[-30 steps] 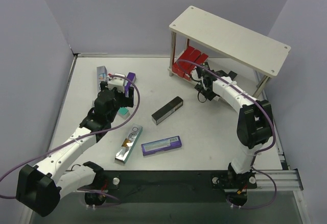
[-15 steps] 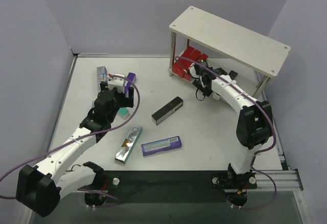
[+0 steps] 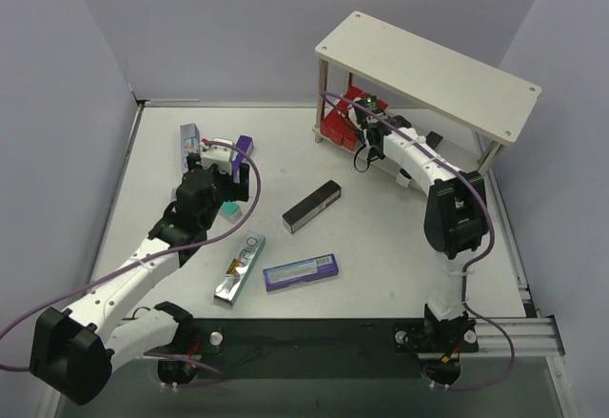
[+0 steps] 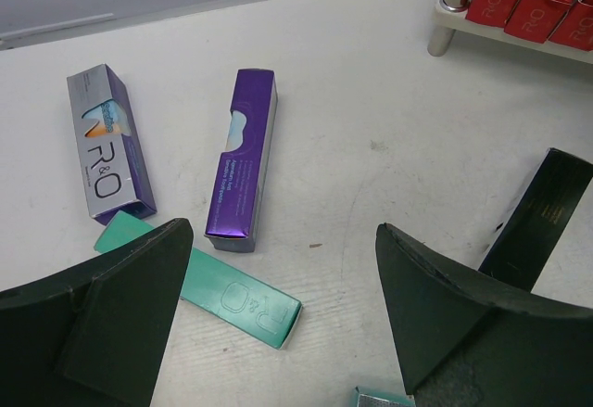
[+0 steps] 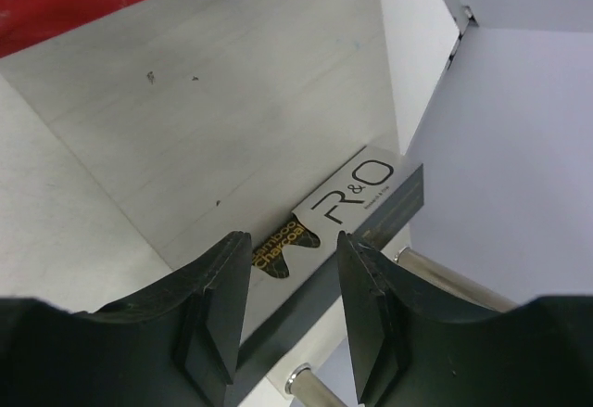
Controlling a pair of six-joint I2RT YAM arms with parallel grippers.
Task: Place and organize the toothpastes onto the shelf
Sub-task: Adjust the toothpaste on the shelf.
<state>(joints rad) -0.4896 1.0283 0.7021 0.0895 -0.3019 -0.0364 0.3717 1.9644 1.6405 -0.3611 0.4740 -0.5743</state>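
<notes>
Red toothpastes are sitting grouped at the left end of the shelf's lower board, so that batch is looking done. A black-and-silver charcoal carton is lying on the same board, out at its edge by the metal legs and well apart from the reds.

Your right tool is reaching in under the top board at that carton. Its jaws are standing a narrow gap apart with the carton's near end showing in the gap. I can't tell whether they are clamping it or just bracketing it. The top board is carrying nothing that I can see.

Six cartons are waiting on the table:
- The purple carton, the silver-faced carton and the teal carton are lying close together at far left.
- The black carton is lying mid-table.
- The silver carton and the purple-and-silver carton are lying just beside each other nearer the arm bases.

Your left tool is hovering over the far-left cluster with its jaws wide apart and holding nothing. The teal carton is sitting closest under it.

My read is that you're getting close to halfway. The reds are looking organized, the charcoal carton is being settled, and the six loose ones are needing pick-up, with the whole top board available for them.
</notes>
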